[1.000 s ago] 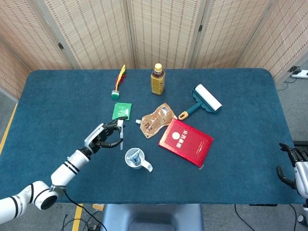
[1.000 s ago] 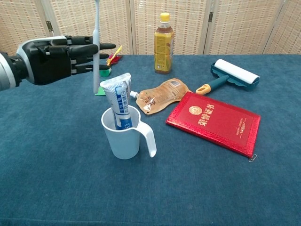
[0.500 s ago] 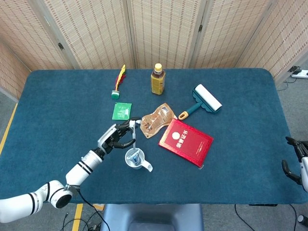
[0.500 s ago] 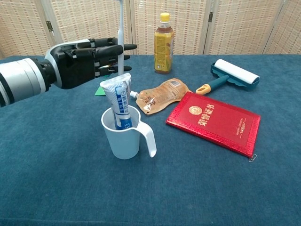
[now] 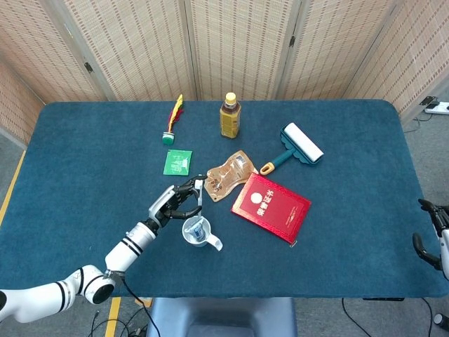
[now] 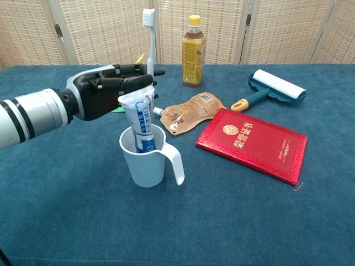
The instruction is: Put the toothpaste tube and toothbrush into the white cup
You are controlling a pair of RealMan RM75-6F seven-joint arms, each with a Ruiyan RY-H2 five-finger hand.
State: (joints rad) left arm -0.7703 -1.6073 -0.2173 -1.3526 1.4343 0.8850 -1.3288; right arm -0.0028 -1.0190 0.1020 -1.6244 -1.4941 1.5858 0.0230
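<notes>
White cup (image 6: 143,158) on the surface with the toothpaste tube (image 6: 140,119) standing in it; just behind, the left hand (image 6: 102,94), fingers (image 6: 133,82) closed around the upright toothbrush (image 6: 148,41), bristles uppermost; right hand (image 5: 433,235) state indiscernible.

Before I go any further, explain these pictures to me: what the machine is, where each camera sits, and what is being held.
This is a two-armed robot with human-like hands at a blue table. One picture looks down from its head, the other forward from its chest. The left hand holds a toothbrush upright, bristles up, behind the white cup, where the toothpaste tube already stands. The right hand shows only at the table's edge, too cropped to judge. Nearby lie a red booklet, pouch, bottle and lint roller.
</notes>
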